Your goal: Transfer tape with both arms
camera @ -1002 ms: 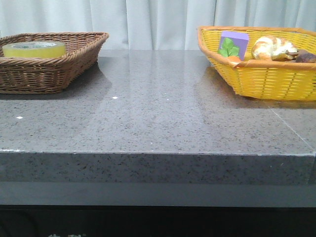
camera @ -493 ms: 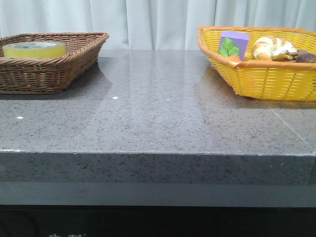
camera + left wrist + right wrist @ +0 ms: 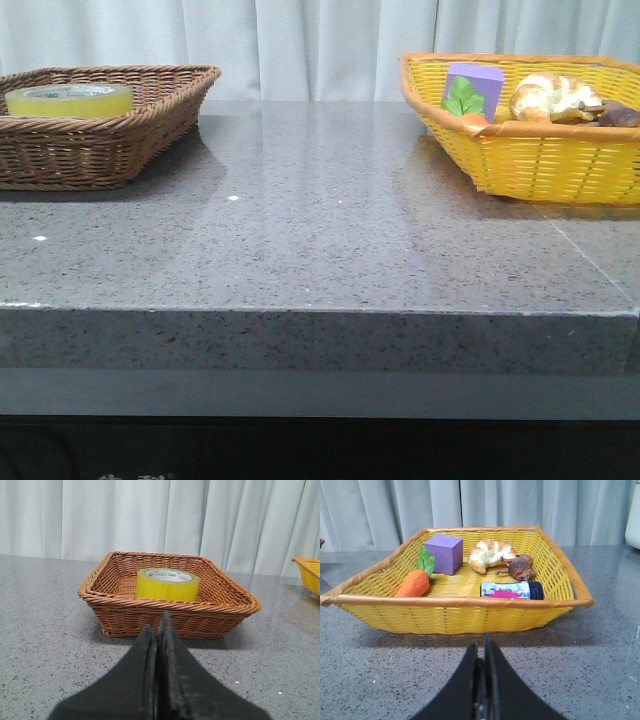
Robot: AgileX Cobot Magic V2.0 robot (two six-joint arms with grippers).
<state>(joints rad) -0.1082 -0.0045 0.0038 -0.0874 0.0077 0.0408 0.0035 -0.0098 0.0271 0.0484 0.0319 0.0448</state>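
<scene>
- Right now my left gripper (image 3: 158,630) has its fingers pressed together with nothing between them, low over the grey desk (image 3: 320,240) and aimed at the brown wicker basket (image 3: 170,611).
- The tape (image 3: 168,584) lies flat inside that basket, on the desk's left side, apart from my gripper.
- My right gripper (image 3: 484,652) is likewise closed and empty, facing the yellow basket (image 3: 460,612) on the desk's right side.
- That basket holds a toy carrot (image 3: 414,582), a purple cube (image 3: 444,554), a croissant (image 3: 490,554), a brown item I cannot identify and a small labelled tube (image 3: 512,590).
</scene>
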